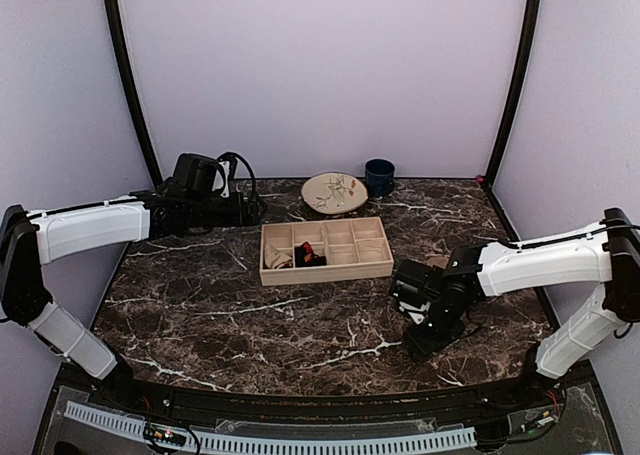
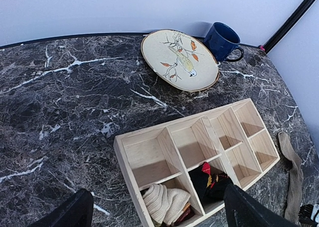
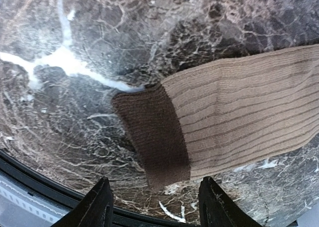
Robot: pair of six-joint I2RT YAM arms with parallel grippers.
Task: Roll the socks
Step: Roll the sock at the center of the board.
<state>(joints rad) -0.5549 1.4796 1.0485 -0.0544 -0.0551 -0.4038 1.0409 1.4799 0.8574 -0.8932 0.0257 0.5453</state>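
So nearest the front edge, the right claw (image 3: 155, 209) was tipped down over the marble table (image 1: 250, 315). Its fingers were spread fairly wide with nothing between them, so it was released and not gripping. Right below it the tan sock (image 3: 239, 122) lay flat and unrolled on the table. The sock's dark brown end sat in line with the gap between the fingers, but neither finger was touching it as far as I could see.

Further back, mid-table, was the wooden tray (image 1: 325, 272) with its small compartments. The striped beige sock (image 2: 164, 203) was bundled up in the near-row compartment at the left end. The black argyle sock (image 2: 212, 179) was stuffed in the one right beside it. The other compartments had nothing in them.

The left claw (image 1: 250, 210) hung off to the left of the tray, gaping about as wide as it goes, holding and touching nothing.

At the very back, a plate (image 1: 334, 192) with a bird on it and a dark blue mug (image 1: 379, 177) sat just beside each other.
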